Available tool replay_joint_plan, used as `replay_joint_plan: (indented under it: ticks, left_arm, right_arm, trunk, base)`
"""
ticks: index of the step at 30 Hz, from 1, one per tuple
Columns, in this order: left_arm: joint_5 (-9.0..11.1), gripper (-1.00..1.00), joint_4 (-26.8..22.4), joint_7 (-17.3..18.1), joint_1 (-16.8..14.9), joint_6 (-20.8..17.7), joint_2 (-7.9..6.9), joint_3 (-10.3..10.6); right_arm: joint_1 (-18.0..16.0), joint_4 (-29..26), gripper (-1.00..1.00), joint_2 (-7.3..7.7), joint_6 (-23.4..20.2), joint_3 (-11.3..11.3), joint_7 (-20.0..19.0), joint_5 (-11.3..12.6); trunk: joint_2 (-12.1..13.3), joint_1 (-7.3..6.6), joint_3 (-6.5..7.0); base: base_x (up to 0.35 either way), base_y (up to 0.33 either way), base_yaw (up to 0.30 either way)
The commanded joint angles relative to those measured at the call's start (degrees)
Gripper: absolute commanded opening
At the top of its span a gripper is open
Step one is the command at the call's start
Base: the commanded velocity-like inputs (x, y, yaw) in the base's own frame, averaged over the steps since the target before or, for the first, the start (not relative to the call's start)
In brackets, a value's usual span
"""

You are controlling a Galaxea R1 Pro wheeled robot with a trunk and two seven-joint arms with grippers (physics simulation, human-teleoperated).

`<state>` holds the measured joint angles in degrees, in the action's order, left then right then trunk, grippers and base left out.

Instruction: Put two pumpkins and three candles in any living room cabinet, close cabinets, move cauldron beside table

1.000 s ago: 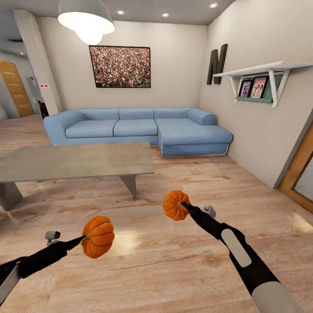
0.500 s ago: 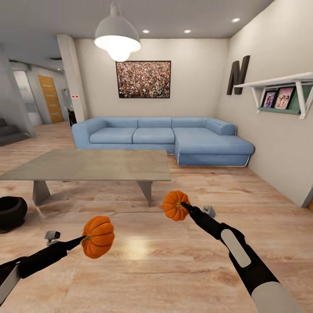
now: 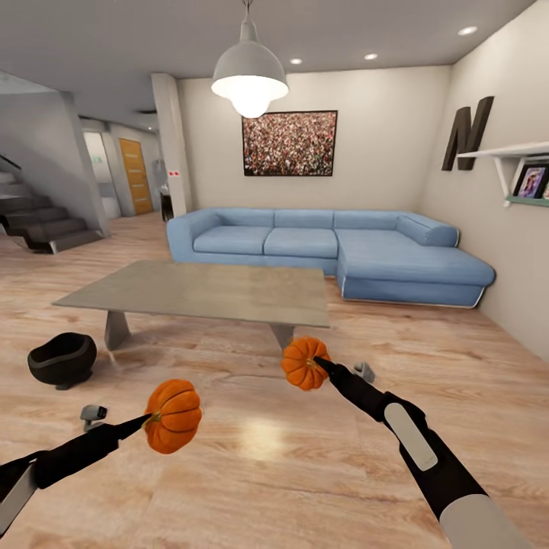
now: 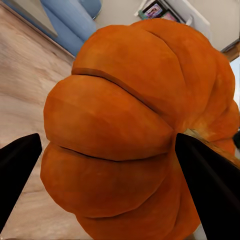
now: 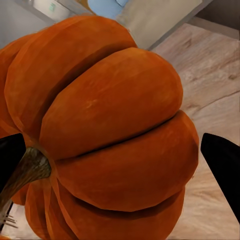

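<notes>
Each arm carries an orange ribbed pumpkin above the wood floor. My left gripper [image 3: 150, 417] is shut on one pumpkin [image 3: 174, 416] at the lower left; up close that pumpkin [image 4: 135, 130] sits between the black fingers [image 4: 17, 160]. My right gripper [image 3: 319, 362] is shut on the other pumpkin [image 3: 304, 364] near the middle, gripping at its stem; the right wrist view shows this pumpkin [image 5: 105, 135] with its brown stem. The black cauldron [image 3: 62, 358] stands on the floor left of the grey table [image 3: 206, 288]. The candles and the cabinet are out of view.
A blue corner sofa [image 3: 328, 248] lines the far wall under a framed picture [image 3: 290, 142]. A pendant lamp [image 3: 250, 76] hangs over the table. Stairs [image 3: 42, 221] and a hallway with an orange door [image 3: 136, 175] lie at the left. A wall shelf [image 3: 518, 164] is at the right.
The whole view has swung left: sofa, table and shelf slid rightward, and the cauldron and stairs came into view. Both grippers keep their pumpkins in the same pose.
</notes>
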<state>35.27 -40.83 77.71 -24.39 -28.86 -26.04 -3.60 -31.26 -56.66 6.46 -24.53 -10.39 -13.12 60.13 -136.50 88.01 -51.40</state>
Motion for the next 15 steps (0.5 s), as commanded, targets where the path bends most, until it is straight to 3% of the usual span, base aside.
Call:
replay_joint_plan:
  ticks: [1, 15]
  left_arm:
    - [0.2, -1.0, 0.01, -0.27, -0.04, -0.59, 0.01, -0.01]
    - [0.42, -1.0, 0.0, -1.43, -0.04, -0.59, -0.06, 0.04]
  right_arm:
    - [-0.04, -0.05, -1.0, 0.05, -0.17, -0.06, 0.03, 0.52]
    - [-0.05, 0.03, -1.0, 0.05, -0.17, -0.12, 0.1, 0.35]
  trunk:
    - [0.39, -0.24, 0.15]
    - [6.0, -3.32, 2.97]
  base:
    - [0.0, 0.0, 0.28]
    - [0.0, 0.0, 0.28]
